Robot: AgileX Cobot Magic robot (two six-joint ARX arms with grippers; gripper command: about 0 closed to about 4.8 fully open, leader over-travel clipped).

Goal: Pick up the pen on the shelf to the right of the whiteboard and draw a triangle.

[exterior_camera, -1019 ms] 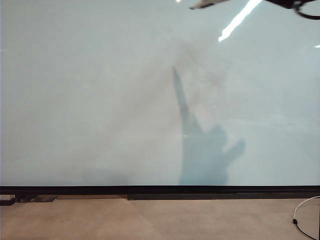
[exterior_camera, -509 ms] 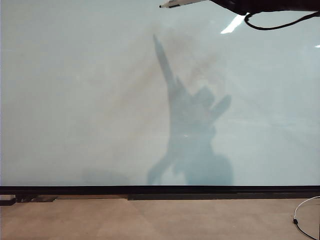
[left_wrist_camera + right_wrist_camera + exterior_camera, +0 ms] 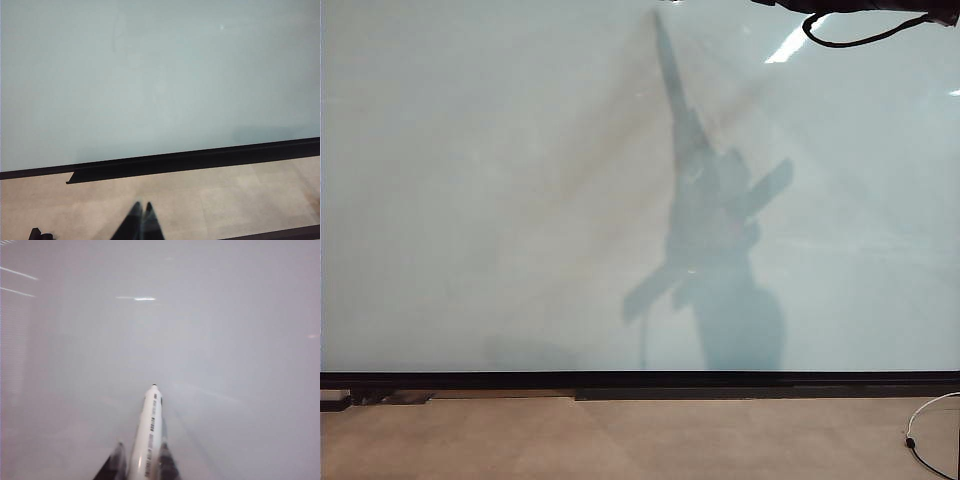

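The right hand [image 3: 141, 467] grips the slim white-barrelled pen [image 3: 149, 432], tip aimed at the glossy pale whiteboard [image 3: 480, 180], which bears no line yet; the left hand [image 3: 141, 220] sits closed and empty by the board's lower edge.

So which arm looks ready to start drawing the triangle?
The right. Its claw is shut on the slim white pen, tip aimed at the big glossy pale whiteboard. The left claw hangs shut and empty, low by the board's bottom edge.

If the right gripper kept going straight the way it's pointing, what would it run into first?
Most likely the large glossy pale whiteboard. The right gripper holds the slim white-barrelled pen in its jaws, tip leading toward the board, so the tip would meet it first. How near it is cannot be judged.
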